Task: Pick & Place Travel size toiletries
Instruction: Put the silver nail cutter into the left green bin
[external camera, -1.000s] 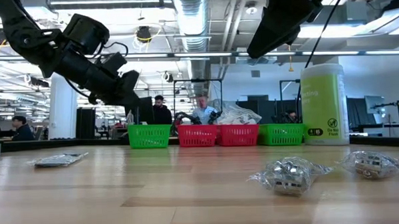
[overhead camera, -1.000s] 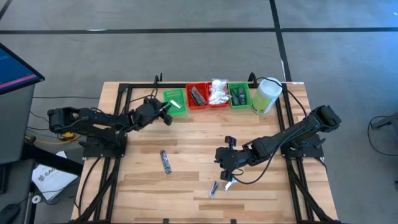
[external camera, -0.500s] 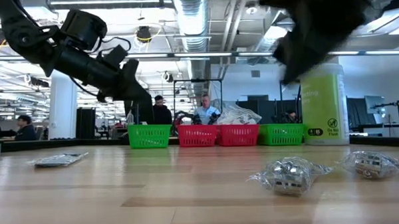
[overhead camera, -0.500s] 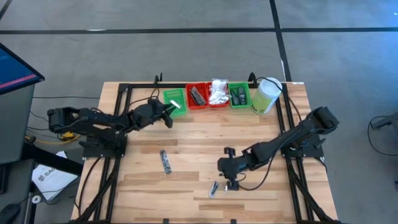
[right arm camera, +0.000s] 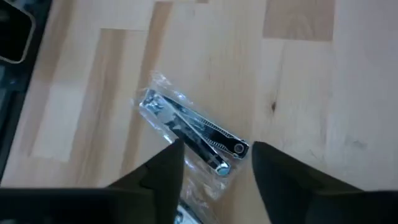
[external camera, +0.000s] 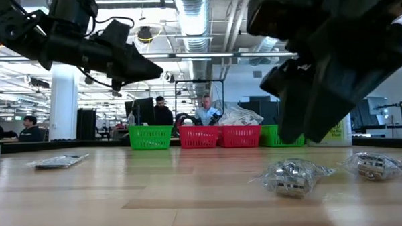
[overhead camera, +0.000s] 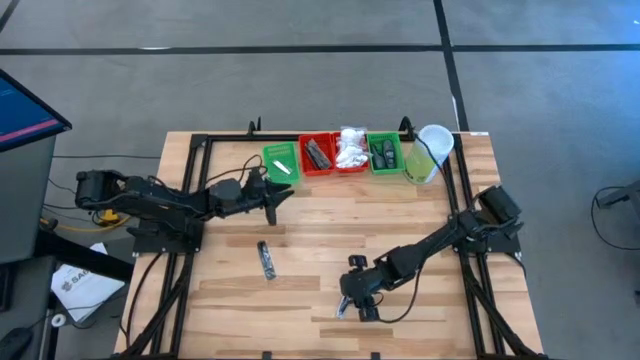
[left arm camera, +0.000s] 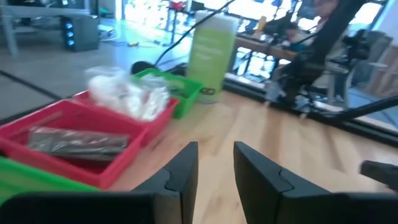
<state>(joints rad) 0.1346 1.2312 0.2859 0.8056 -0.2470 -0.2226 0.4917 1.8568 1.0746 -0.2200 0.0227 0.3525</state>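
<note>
Hovering right tool point(overhead camera: 352, 302) parted, over silver packet point(right arm camera: 194, 130)

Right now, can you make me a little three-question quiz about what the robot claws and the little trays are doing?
1. True or false: the right claw is shut on the wrapped silver clipper.
2. Which tray holds the white soft packets? A) a green tray B) a red tray C) none
3. Fill in: the left claw hangs in front of the ____ tray at the row's left end.

Key: 1 false, it is open above the clipper; 2 B; 3 green.
</note>
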